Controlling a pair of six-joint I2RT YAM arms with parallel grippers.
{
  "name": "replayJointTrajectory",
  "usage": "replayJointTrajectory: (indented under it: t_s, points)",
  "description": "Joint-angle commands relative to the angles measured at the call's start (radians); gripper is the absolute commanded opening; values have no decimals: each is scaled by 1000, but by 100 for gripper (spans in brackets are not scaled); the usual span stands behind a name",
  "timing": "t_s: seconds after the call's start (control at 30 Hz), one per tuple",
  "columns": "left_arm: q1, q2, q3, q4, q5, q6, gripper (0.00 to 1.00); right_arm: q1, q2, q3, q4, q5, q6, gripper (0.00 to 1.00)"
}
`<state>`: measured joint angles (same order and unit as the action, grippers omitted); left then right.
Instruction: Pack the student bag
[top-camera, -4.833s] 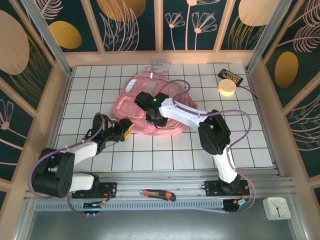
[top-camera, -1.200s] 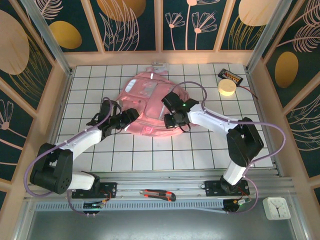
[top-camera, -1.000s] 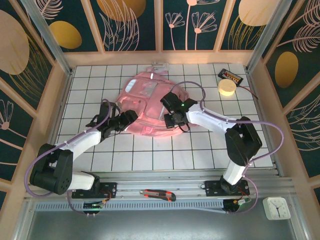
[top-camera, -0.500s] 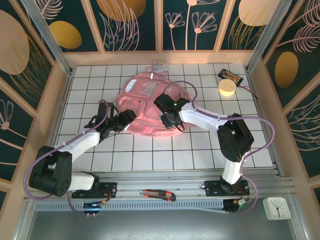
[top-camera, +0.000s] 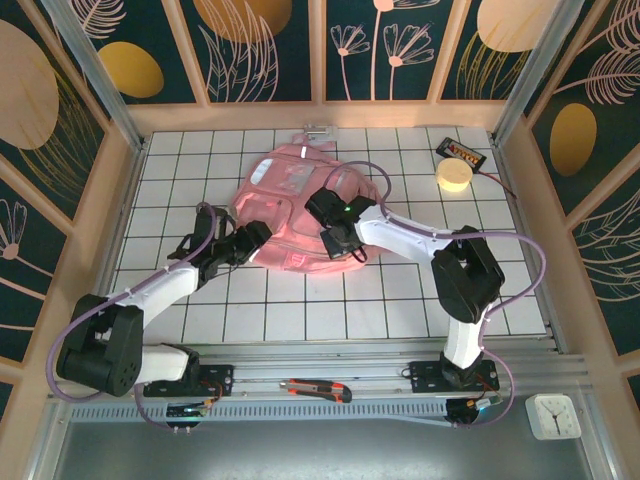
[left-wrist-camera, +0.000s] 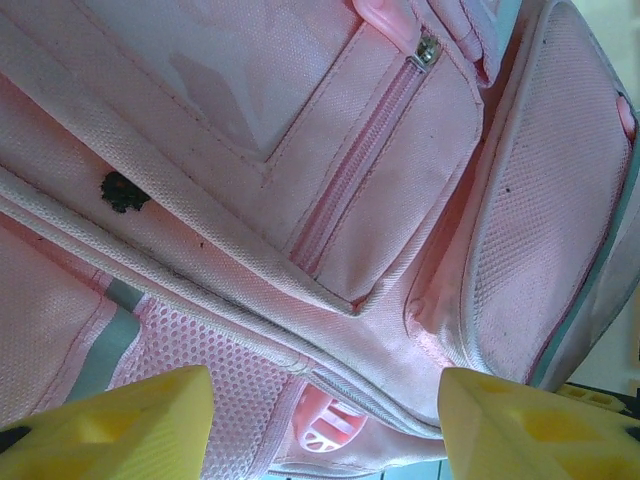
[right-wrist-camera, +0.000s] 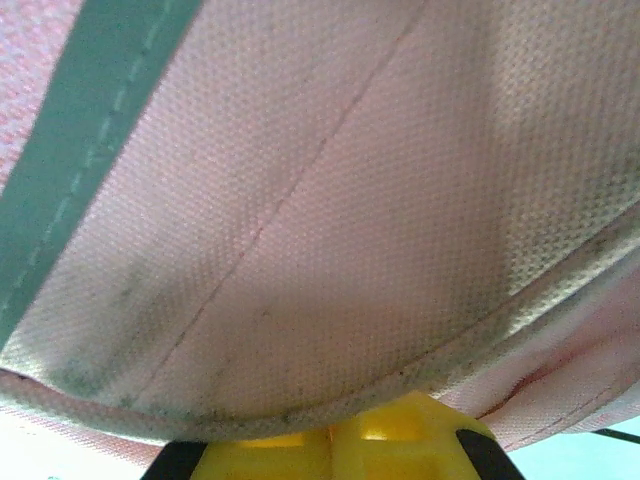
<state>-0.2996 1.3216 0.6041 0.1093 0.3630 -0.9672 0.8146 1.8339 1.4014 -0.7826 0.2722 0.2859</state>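
The student bag (top-camera: 285, 195), a large pink backpack with grey strips, lies in the middle of the tiled table. My left gripper (top-camera: 252, 238) hovers at its near left corner, open. In the left wrist view the yellow fingers (left-wrist-camera: 120, 420) stand wide apart over the bag's mesh pocket and zipped front pocket (left-wrist-camera: 350, 200), and nothing is between them. My right gripper (top-camera: 335, 240) sits at the bag's near edge. In the right wrist view its yellow fingers (right-wrist-camera: 335, 435) are pressed together, and a piped edge of the bag's fabric (right-wrist-camera: 330, 200) covers their tips.
A cream tape roll (top-camera: 454, 176) and a black box with an orange label (top-camera: 464, 153) sit at the back right. A small clear item (top-camera: 320, 131) lies behind the bag. A utility knife (top-camera: 315, 389) and a white clock (top-camera: 553, 415) rest on the front rail.
My right gripper slid right along the bag's near edge and closed its fingers. The left gripper stayed open in almost the same place.
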Motion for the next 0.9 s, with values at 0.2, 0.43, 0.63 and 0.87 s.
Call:
replayJointTrajectory:
  t_s: [0.2,0.43,0.63,0.87]
  points:
    - [-16,14,42,31,79,-20,61,28,-42,42,4,-5,-6,0]
    - [-103,125,21,380,149,-447,65,23,-32,52,0,-5,-13,0]
    - [-123,196,41,457,162,-607,65,10,-41,50,9,-7,-17,0]
    - [-141,269,56,518,157,-671,60,9,-46,35,23,-14,-8,0]
